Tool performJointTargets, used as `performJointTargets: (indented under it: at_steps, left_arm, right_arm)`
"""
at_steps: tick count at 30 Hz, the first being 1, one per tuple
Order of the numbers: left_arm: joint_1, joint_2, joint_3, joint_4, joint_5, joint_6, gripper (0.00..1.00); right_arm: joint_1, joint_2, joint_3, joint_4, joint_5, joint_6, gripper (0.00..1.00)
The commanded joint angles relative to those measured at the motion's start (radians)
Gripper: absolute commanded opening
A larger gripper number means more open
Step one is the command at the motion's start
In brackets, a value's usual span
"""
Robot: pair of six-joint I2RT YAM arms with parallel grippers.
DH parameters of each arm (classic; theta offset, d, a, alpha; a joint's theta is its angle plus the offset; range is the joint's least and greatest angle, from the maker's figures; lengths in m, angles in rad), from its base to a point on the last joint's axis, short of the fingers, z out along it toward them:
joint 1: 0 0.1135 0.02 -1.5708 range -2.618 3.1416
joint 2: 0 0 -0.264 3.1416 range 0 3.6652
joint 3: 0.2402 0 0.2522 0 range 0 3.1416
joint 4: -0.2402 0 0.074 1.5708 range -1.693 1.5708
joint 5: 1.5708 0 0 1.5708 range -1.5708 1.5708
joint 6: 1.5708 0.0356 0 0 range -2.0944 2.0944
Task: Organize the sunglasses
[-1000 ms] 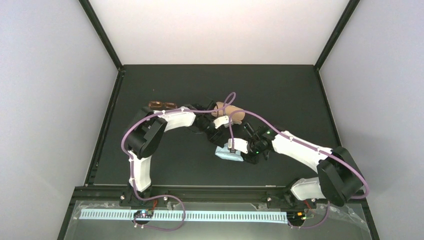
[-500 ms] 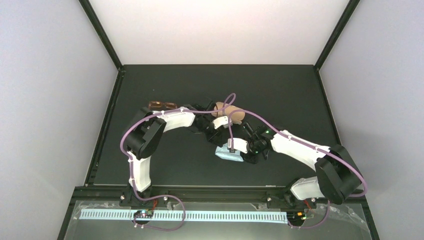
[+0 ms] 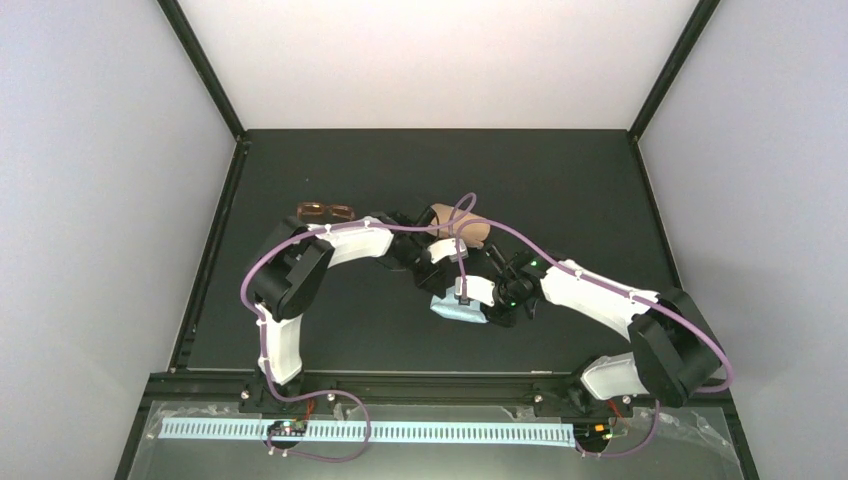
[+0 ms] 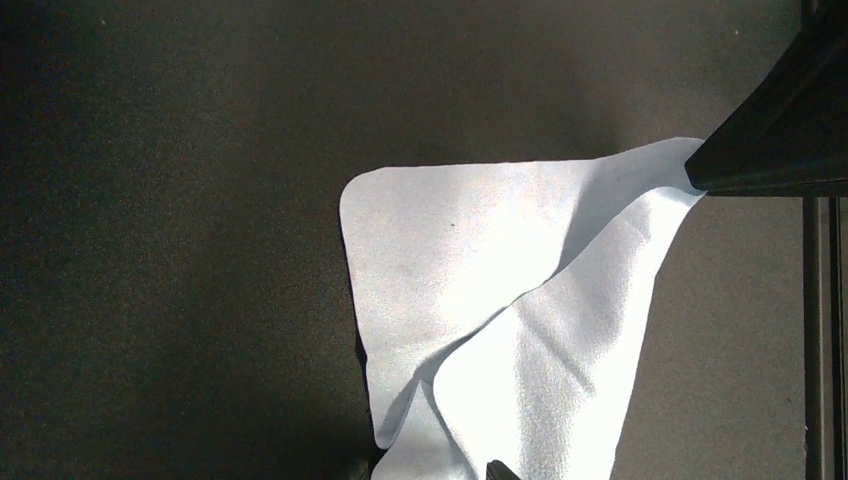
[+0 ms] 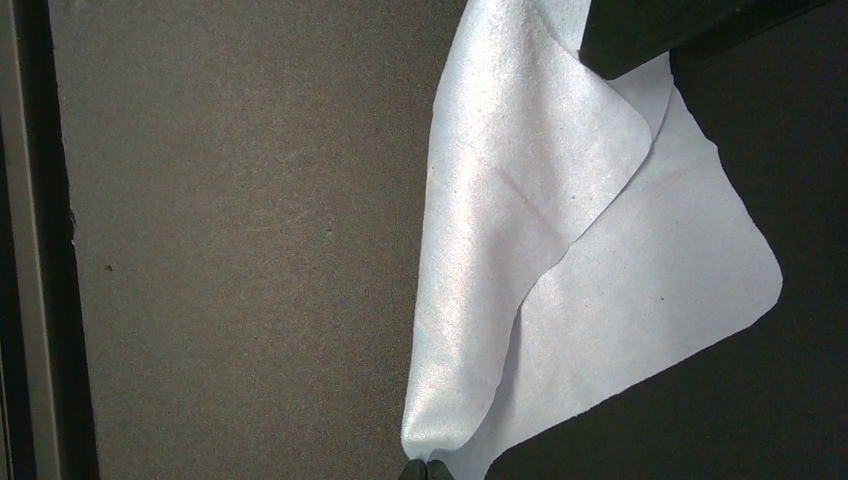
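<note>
The right hand [image 5: 428,467] pinches a corner of the cloth [image 4: 470,260], and I cannot tell the left hand's [image 4: 430,474] state at the opposite corner, so an uneven pull could bunch it, while the sunglasses [image 3: 325,211] lie well apart, off to the left hand's left.

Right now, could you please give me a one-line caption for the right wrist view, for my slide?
Right fingers pinching a fold of the light-blue cloth on the dark table.
</note>
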Motion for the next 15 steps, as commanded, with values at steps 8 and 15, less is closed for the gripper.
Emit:
performJointTargets:
  at_steps: [8,15]
  left_arm:
    - [-0.018,0.017,-0.017,-0.059,-0.039,-0.008,0.19]
    - [-0.018,0.010,-0.013,-0.051,-0.031,-0.015,0.08]
  right_arm:
    - [0.006,0.015,0.032,0.013,0.014,0.007,0.01]
    - [0.006,0.014,0.035,0.012,0.015,0.010,0.01]
